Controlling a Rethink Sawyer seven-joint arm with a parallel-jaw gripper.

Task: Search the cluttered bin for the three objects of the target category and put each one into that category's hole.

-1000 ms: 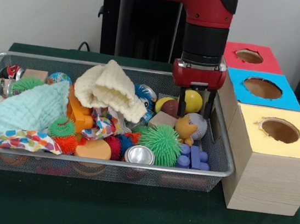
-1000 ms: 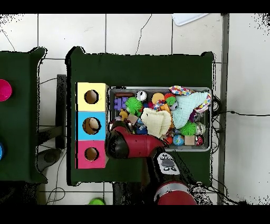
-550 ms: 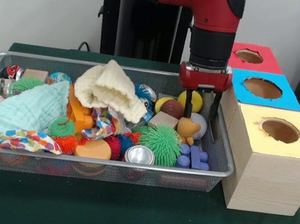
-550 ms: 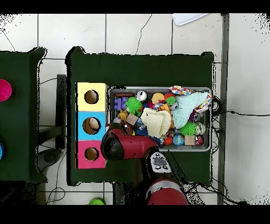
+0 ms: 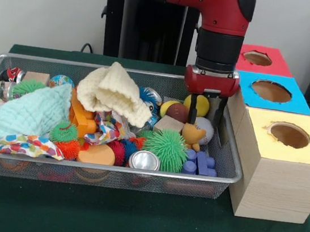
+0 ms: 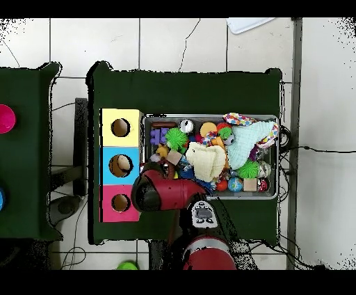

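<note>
Balls look like the likely target, judging by the one your end effector (image 5: pixel 206 110) hangs around: its two fingers stand apart, one on each side of the white ball near the right wall of the bin (image 5: pixel 227 154). That ball sits among a dark red ball (image 5: pixel 178 112), a yellow ball and a yellow duck (image 5: pixel 192 134), all touching or just beside it. To grip well, go straight down so the fingers clear the neighbours, centre the ball between them, then close gently, since it may roll. Watch the finger nearer the boxes, which is close to the bin wall. The holes are in the red (image 5: pixel 258 58), blue (image 5: pixel 271 91) and yellow (image 5: pixel 289 135) box tops beside the bin.
</note>
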